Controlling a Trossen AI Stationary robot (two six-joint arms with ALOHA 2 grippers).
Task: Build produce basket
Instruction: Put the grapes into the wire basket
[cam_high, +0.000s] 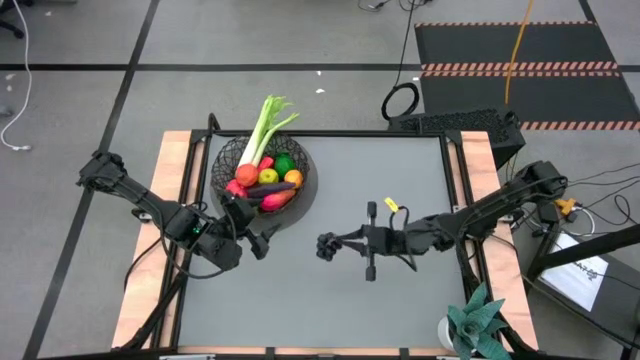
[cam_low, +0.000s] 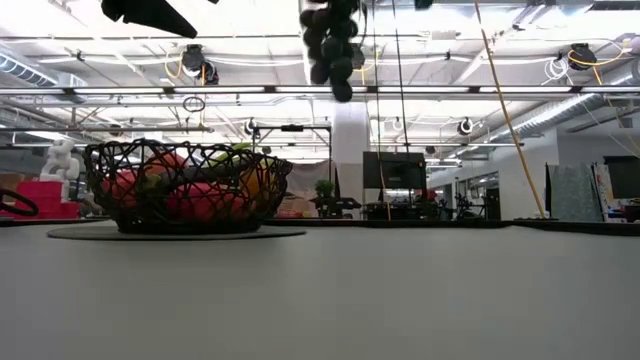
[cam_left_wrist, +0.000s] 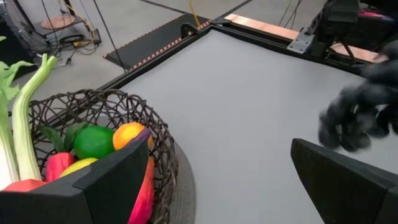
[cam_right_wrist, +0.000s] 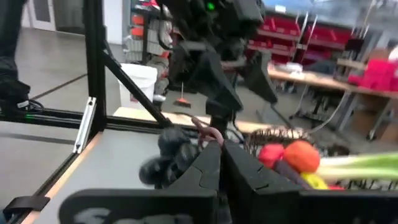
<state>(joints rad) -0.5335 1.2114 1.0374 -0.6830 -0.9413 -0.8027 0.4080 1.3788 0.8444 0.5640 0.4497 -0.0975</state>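
1. The grapes (cam_high: 328, 246) are hanging from the right gripper (cam_high: 343, 243) above the bare middle of the table (cam_high: 420, 180), well apart from the basket (cam_high: 226, 156). In the low view the cluster (cam_low: 331, 45) is dangling clear of the surface.
2. The right gripper's fingers are pressing together on the thin stem at the top of the cluster, as the right wrist view shows (cam_right_wrist: 208, 134); the berries (cam_right_wrist: 168, 158) are drooping below the fingertips.
3. Handling judgement: the cluster is looking light and lumpy, probably a jointed plastic toy, so it is likely swinging with any quick arm motion. The stem is the narrowest and surest place to take hold; the round berries are likely slipping between flat pads.
4. The basket is sitting near the table's far left edge, already holding the leek (cam_high: 262, 128), lime (cam_high: 284, 166), orange (cam_high: 293, 179), apple (cam_high: 268, 177), mango (cam_high: 277, 200), eggplant (cam_high: 272, 188) and red fruits (cam_high: 238, 188). Free room is remaining mostly on top of the pile.
5. The left gripper (cam_high: 255, 232) is waiting just beside the basket's near rim with its fingers spread wide, holding nothing.
6. Risk judgement: a swinging cluster is liable to catch the wire rim or roll off the heap.
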